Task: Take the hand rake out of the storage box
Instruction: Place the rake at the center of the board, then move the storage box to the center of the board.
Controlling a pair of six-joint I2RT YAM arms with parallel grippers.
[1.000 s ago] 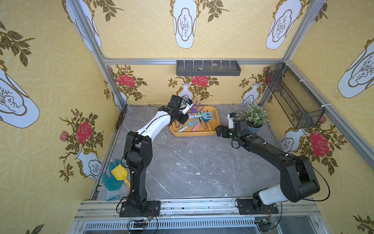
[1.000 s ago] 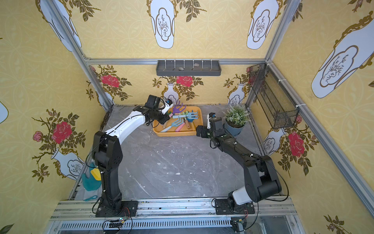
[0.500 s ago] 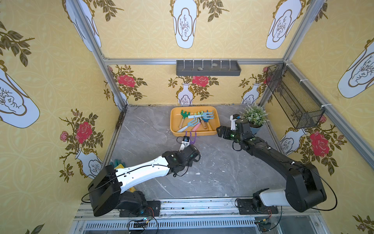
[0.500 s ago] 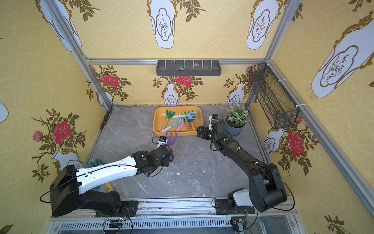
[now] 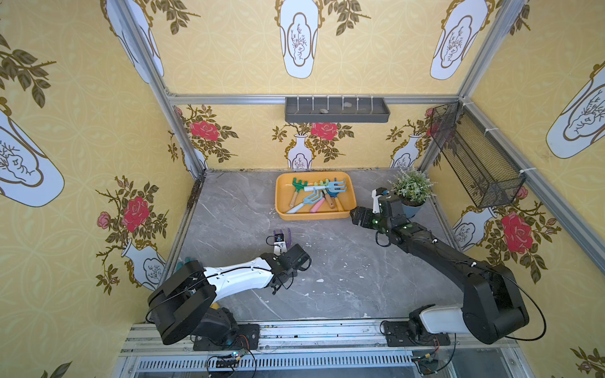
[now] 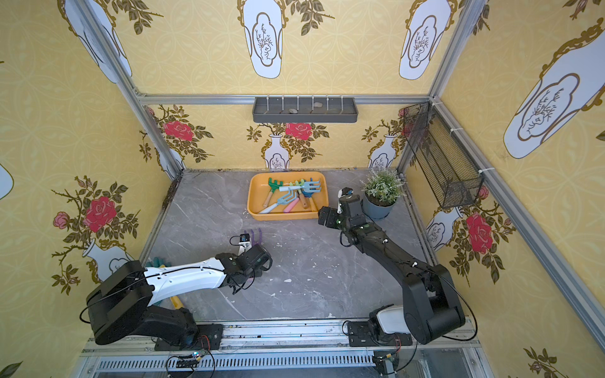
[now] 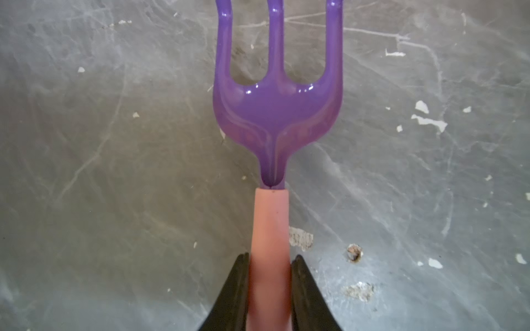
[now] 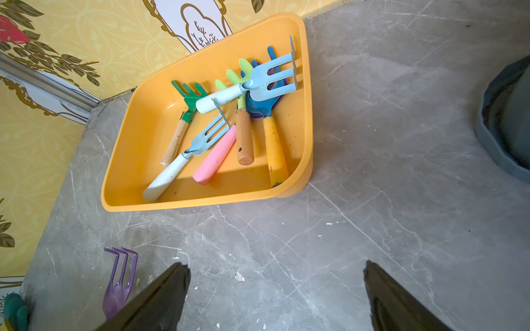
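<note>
Left wrist view: rake (image 7: 276,114) fills it, with a purple three-tine head and a pink handle, over bare grey table (image 7: 114,172).
Rake place: out of the box and well apart from it, toward the front-left of the table.
Left gripper (image 7: 269,259): nearly closed, fingers (image 7: 238,286) pinching the pink handle from both sides, low down; probably so the head sticks out forward, clear of the pads.
Height: can't tell if the tines touch the table or hang just above it.
Box (image 8: 200,203): orange, by the back wall, with other tools (image 8: 243,94) piled crosswise inside.
Right gripper (image 8: 276,266): spread wide with nothing in it, just beside the box's corner; looks parked out of the way, or ready to steady the box.
Plant (image 5: 412,189): potted, just behind the right wrist.
Stage: the taking-out looks done; setting down and letting go remain, I'd judge.
Only left wrist view: the pinch itself, which both top views hide under the wrist.
Only top views: both arms' layout.
Only right wrist view: box contents up close, plus the rake's bent tine tips at its edge.
</note>
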